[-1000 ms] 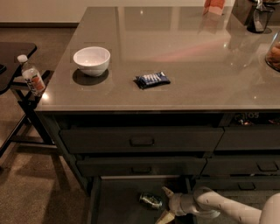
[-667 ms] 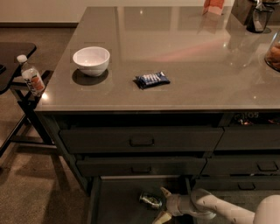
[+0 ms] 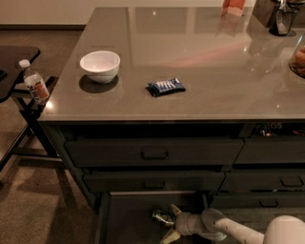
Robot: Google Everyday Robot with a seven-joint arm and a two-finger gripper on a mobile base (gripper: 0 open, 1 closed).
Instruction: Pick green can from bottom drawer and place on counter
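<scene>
The green can (image 3: pixel 162 218) lies on its side in the open bottom drawer (image 3: pixel 126 221), below the two handled drawers. My gripper (image 3: pixel 172 223) reaches in from the lower right at drawer level. Its two pale fingers (image 3: pixel 175 209) are spread apart, one above and one below the can's right end, so the can's end sits at the mouth of the open jaws. The glossy grey-brown counter (image 3: pixel 200 52) spans the upper part of the view.
On the counter sit a white bowl (image 3: pixel 99 66), a blue snack packet (image 3: pixel 166 86), a dark cup (image 3: pixel 282 20) and an orange item (image 3: pixel 234 6) at the back. A clear bottle with an orange label (image 3: pixel 34 83) stands by a black side table (image 3: pixel 12 62) at left.
My gripper has edged slightly left along the drawer, closer around the can's right end. The can has not visibly moved.
</scene>
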